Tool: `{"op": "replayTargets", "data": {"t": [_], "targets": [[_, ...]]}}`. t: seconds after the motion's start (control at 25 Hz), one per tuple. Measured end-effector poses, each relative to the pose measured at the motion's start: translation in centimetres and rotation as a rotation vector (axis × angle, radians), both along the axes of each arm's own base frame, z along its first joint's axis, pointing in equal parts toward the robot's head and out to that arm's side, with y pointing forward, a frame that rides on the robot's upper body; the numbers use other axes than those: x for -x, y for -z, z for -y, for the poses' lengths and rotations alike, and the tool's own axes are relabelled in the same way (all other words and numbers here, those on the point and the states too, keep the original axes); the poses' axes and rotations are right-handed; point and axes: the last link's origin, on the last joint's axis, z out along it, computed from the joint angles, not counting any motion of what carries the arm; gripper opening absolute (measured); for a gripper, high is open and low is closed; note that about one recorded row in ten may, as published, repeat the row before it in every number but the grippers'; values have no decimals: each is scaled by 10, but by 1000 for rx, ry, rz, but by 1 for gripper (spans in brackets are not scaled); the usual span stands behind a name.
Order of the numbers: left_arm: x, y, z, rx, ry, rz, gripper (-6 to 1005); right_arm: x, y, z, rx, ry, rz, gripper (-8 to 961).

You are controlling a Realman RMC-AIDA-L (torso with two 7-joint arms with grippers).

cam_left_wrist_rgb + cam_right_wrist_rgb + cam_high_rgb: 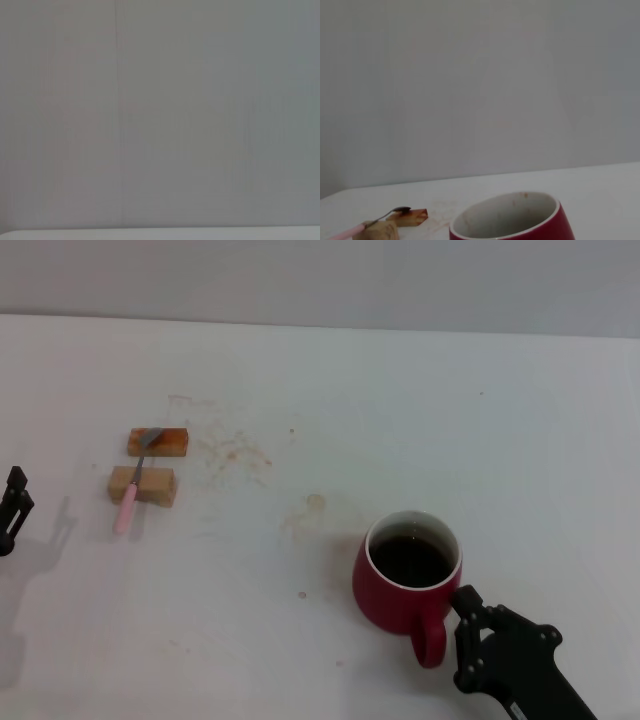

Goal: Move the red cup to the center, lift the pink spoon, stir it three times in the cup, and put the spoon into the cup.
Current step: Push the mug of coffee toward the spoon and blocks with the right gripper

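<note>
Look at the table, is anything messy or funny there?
Yes. Brownish stains spot the white table between the wooden blocks and the red cup, like old spills. The pink spoon lies propped across the two blocks instead of flat. The cup itself stands upright.

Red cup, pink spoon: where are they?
red cup [385,598]: head view, its outer red wall.
pink spoon [126,508]: head view, its pink handle.
</note>
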Motion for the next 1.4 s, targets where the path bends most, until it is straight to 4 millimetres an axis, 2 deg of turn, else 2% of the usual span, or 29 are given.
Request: {"op": "replayTargets", "data": {"t": [0.56,1.4], "targets": [[0,2,-1,7,-6,1,830,1,0,-23,3,-47,38,1],[0,2,-1,8,-4,2,830,-3,-6,-18,-43,-6,18,1]]}}
